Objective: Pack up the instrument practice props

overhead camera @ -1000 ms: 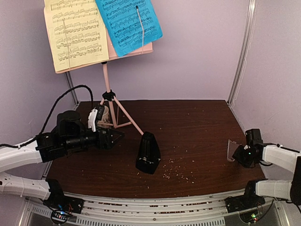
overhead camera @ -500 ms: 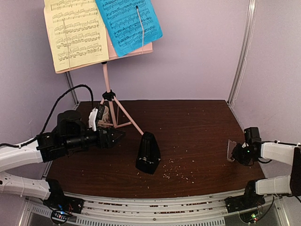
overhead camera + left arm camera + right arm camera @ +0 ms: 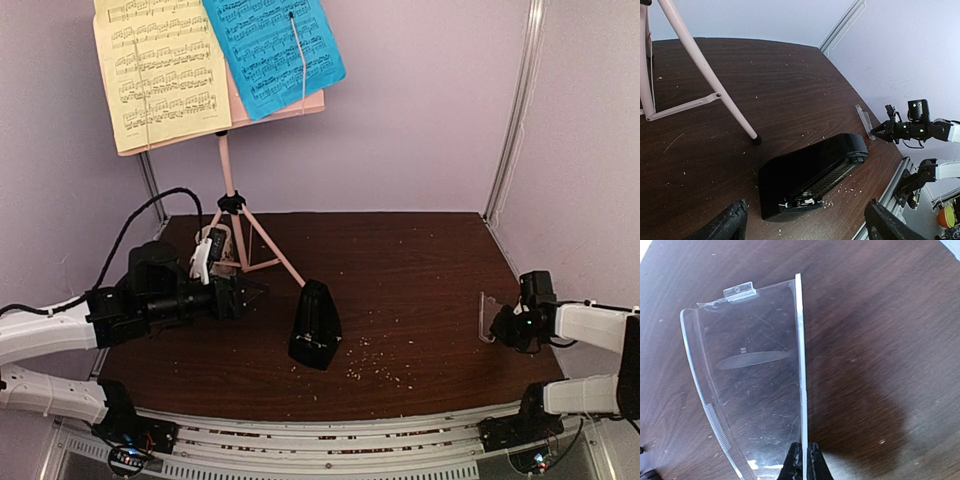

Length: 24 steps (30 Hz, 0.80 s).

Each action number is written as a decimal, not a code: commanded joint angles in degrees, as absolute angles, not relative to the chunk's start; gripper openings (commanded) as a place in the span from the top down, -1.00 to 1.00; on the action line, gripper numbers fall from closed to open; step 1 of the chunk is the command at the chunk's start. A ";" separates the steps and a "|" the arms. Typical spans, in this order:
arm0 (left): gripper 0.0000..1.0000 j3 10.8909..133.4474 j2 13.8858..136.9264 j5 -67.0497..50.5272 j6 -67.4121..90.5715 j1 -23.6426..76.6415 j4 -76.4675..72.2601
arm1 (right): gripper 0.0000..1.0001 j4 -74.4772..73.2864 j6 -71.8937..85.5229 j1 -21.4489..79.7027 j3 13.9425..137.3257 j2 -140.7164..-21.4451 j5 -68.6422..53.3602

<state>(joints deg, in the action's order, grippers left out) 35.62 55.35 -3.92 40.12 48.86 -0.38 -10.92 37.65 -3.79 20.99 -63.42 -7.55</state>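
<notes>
At the surface's right edge: the right hand (image 3: 498,325) is pressed together on the straight edge of the clear plastic metronome cover (image 3: 487,314), fingertips (image 3: 796,460) pinching it from either side.
Cover: curved, transparent, with a small clip at its far end; it reaches out ahead of the right hand over the dark wooden surface (image 3: 420,260). Whether its far end touches the wood cannot be told.
Left hand: the left hand (image 3: 250,292) is spread wide and holds nothing, low over the surface's left side.
Metronome: the black pyramid metronome (image 3: 316,325) stands upright just ahead of the left hand, apart from both fingers (image 3: 730,222), well apart from its cover.
Stand: the pink music stand with tripod legs (image 3: 232,180) stands at the back left, one foot near the metronome.
Pages: a yellow sheet-music page (image 3: 165,75) and a blue sheet-music page (image 3: 272,50) rest on the stand.
Crumbs: pale crumbs (image 3: 375,365) lie scattered beside the metronome.
</notes>
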 commanded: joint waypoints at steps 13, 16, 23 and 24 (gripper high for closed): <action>-0.66 32.93 71.73 -2.32 39.84 48.87 -4.65 | 1.00 -6.15 55.38 14.63 13.77 -43.58 -13.19; -0.64 33.22 74.69 1.70 38.95 48.88 -4.21 | 1.00 -1.05 60.13 20.87 10.98 -43.43 -11.41; -0.62 35.77 80.69 4.40 36.80 48.87 -4.54 | 1.00 8.02 63.26 28.32 10.67 -52.46 -9.60; -0.62 36.38 81.75 3.91 36.42 48.87 -4.57 | 1.00 9.21 63.38 28.86 11.09 -53.93 -9.64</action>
<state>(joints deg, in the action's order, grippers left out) 33.08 78.98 2.98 38.83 48.86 -1.96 1.39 60.45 26.52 9.91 -50.02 -11.94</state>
